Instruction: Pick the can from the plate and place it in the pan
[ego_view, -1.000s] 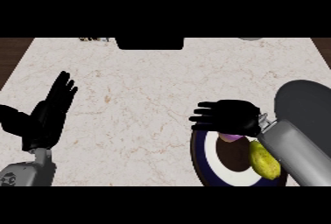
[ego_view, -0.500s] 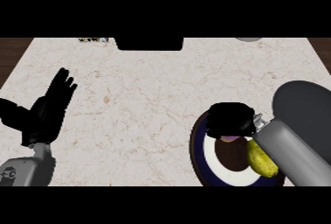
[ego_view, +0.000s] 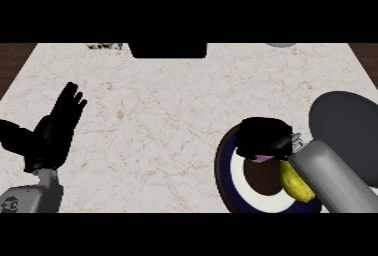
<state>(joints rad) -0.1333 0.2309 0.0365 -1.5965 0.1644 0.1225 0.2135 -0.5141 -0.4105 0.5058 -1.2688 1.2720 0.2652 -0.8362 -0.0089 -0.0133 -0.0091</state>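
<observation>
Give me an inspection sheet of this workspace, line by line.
Surface: pale marble counter.
Job's things: plate, dark rim, white ring; can mostly hidden under the right hand; grey pan at right edge.
Clutter: yellow item on the plate.
Hands: right hand curled over the can; left hand open, resting at left.
Cables: nothing seen.
Surroundings: dark object at far edge.

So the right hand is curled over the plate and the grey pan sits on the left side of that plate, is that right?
Not quite. The head view shows the right hand curled over the plate, but the grey pan sits on that plate's right side, not its left.
</observation>
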